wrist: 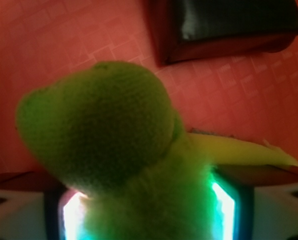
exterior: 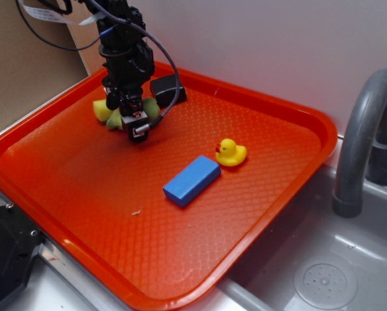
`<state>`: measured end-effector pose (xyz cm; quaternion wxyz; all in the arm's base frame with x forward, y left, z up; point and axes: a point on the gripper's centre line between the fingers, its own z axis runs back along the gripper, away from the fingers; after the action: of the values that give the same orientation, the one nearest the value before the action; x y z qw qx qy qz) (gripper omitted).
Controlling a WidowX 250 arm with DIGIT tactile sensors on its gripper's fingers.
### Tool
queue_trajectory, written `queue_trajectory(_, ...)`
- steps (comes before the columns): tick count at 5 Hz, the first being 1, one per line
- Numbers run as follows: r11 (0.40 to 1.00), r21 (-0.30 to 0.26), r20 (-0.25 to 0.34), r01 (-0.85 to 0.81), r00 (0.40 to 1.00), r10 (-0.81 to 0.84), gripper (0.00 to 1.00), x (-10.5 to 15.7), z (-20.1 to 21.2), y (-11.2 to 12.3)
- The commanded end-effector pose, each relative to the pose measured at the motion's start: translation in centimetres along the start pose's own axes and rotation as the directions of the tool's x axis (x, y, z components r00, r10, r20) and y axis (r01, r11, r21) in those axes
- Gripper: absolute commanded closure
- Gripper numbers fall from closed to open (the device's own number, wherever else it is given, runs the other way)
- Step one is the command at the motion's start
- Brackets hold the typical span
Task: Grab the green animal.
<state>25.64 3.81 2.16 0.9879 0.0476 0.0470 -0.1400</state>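
The green animal [exterior: 153,107], a fuzzy yellow-green plush, lies at the back left of the orange tray [exterior: 83,194], mostly covered by my gripper [exterior: 137,128]. In the wrist view its rounded head [wrist: 101,125] fills the middle. Its fuzzy body sits between my fingers and fills the gap from one pad to the other, so my gripper [wrist: 149,215] is shut on it. I cannot tell whether it rests on the tray or is raised off it.
A yellow sponge [exterior: 102,110] lies against the plush on its left. A black box [exterior: 167,89] stands just behind. A blue block [exterior: 192,180] and a yellow rubber duck [exterior: 231,153] sit mid-tray. A grey faucet [exterior: 365,136] and sink [exterior: 323,278] are at the right.
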Motion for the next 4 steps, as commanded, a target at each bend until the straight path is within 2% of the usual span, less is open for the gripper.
queue_trajectory(1,1.000,-0.023,0.017,-0.020,1.000,0.021,1.00,-2.0,3.1,-1.6)
queue_trajectory(2,0.979,-0.056,0.061,-0.194,0.978,0.197,1.00,-3.0,8.0,-1.7)
queue_trajectory(4,0.911,-0.107,0.039,-0.398,0.914,0.404,1.00,-5.4,17.9,-1.4)
